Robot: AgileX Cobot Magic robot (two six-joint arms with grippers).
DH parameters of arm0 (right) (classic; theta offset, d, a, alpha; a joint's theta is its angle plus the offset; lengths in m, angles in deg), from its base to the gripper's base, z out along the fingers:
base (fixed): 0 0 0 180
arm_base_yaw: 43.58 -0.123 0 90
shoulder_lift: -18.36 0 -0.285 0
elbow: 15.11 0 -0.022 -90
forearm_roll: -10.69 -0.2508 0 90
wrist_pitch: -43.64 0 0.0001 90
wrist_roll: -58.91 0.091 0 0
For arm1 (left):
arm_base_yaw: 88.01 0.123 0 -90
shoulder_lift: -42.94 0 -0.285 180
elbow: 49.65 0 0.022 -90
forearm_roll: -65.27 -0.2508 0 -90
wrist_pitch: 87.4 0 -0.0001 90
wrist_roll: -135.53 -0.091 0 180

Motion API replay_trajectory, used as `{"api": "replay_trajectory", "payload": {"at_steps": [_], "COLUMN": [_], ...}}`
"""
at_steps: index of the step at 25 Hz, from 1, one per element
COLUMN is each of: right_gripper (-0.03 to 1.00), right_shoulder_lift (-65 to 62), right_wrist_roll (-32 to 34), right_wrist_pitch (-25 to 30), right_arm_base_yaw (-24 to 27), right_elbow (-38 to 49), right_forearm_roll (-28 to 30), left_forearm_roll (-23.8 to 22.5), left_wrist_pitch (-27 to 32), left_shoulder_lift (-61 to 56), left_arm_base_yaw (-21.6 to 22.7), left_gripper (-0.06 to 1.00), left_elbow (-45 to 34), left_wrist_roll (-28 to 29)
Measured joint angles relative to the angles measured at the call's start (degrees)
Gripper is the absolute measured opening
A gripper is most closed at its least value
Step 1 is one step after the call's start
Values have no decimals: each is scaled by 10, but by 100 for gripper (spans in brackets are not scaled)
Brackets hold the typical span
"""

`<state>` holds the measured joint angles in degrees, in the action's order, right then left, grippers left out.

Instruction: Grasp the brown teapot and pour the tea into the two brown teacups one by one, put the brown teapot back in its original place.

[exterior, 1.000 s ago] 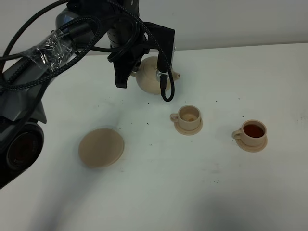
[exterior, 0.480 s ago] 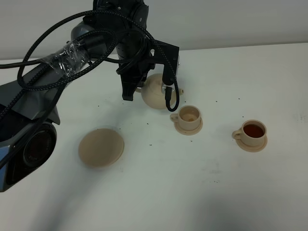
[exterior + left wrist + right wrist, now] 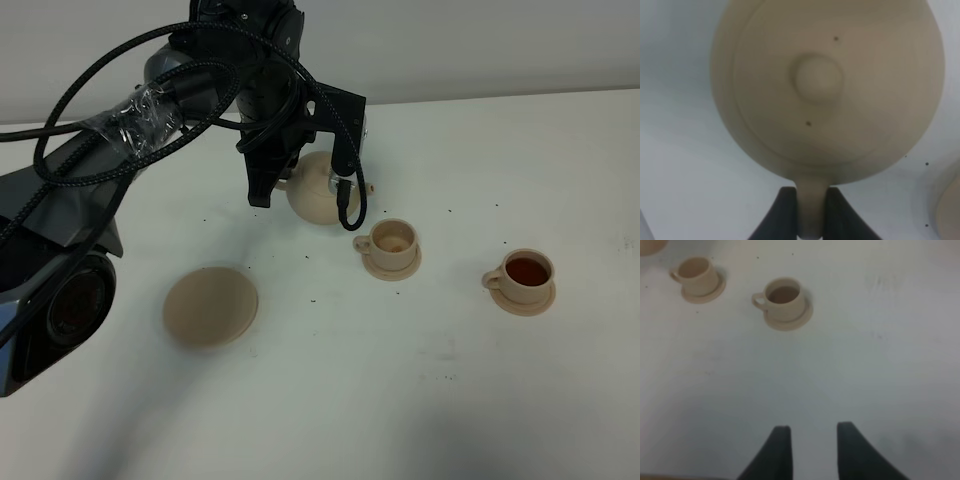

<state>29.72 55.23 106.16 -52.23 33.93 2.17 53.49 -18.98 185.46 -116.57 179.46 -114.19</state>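
Note:
The brown teapot hangs above the table behind and to the left of the nearer teacup, its short spout toward that cup. My left gripper is shut on the teapot's loop handle; the domed lid with its knob fills the left wrist view. The nearer cup looks almost empty. The farther right teacup holds dark tea. Both cups stand on small saucers and also show in the right wrist view. The wide round saucer lies bare at the front left. My right gripper is open and empty over bare table.
The left arm with its black cables reaches over the table's back left. The white table carries small dark specks. Its back edge meets a grey wall.
My left gripper has carried the teapot forward and lower, toward the nearer cup, then a little to the left. The cups and the wide saucer have not moved.

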Motion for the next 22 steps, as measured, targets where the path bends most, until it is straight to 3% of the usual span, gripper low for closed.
{"api": "replay_trajectory", "payload": {"at_steps": [22], "right_gripper": [24], "right_shoulder_lift": [0], "right_wrist_roll": [-1], "right_wrist_pitch": [0], "right_arm_base_yaw": [0], "right_elbow": [0], "right_forearm_roll": [0], "left_forearm_roll": [14], "left_wrist_pitch": [0], "left_shoulder_lift": [22], "left_arm_base_yaw": [-5], "left_gripper": [13], "left_elbow": [-1], "left_wrist_roll": [3]}}
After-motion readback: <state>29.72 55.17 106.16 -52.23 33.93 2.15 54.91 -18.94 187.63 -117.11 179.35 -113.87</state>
